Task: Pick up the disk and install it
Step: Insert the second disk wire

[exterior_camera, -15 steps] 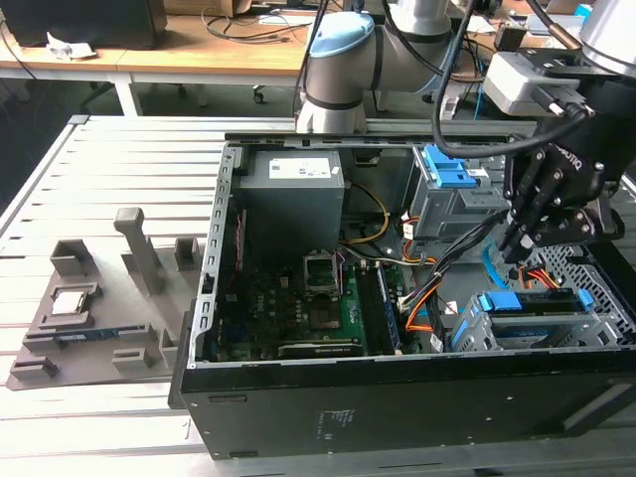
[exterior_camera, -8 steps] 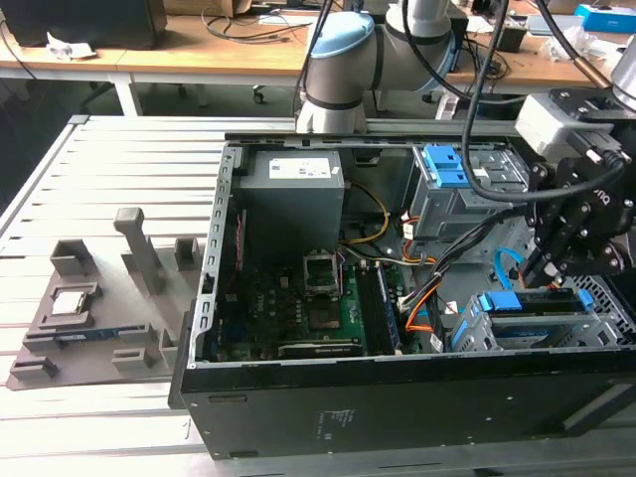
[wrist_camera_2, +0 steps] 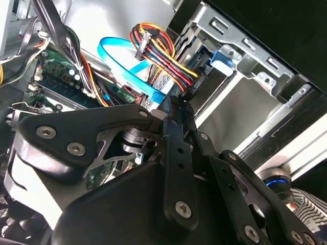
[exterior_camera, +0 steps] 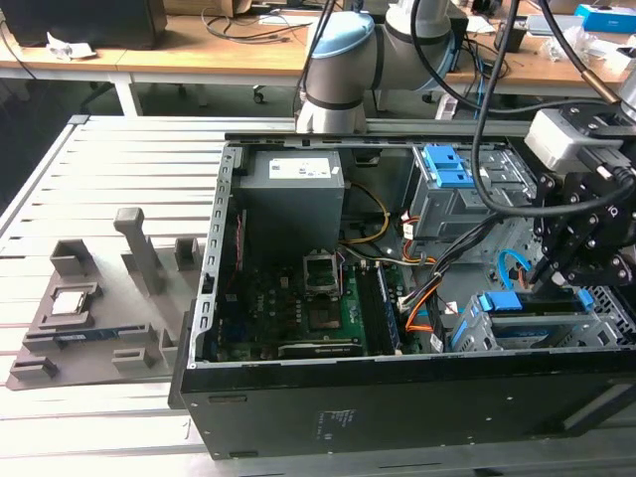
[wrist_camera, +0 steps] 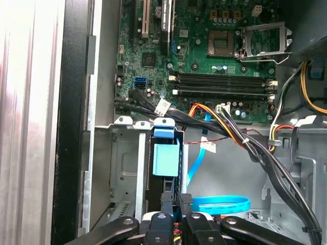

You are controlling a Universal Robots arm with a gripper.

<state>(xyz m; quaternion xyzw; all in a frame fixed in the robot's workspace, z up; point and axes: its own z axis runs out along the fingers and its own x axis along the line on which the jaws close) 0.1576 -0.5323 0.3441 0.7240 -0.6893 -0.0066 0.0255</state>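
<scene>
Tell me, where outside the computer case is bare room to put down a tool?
Bare: the slatted table between the grey fixture and its far edge, and the strip along its near edge. Crowded: inside the case, cables and the gripper by the drive cage.

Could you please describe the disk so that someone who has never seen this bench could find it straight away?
Find the open black computer case on the slatted table, then the metal drive cage in its near corner on the exterior view's right, under the gripper. The disk sits in that cage, flat and silver-edged, its blue side rails distinguishing it from the grey metalwork.
</scene>
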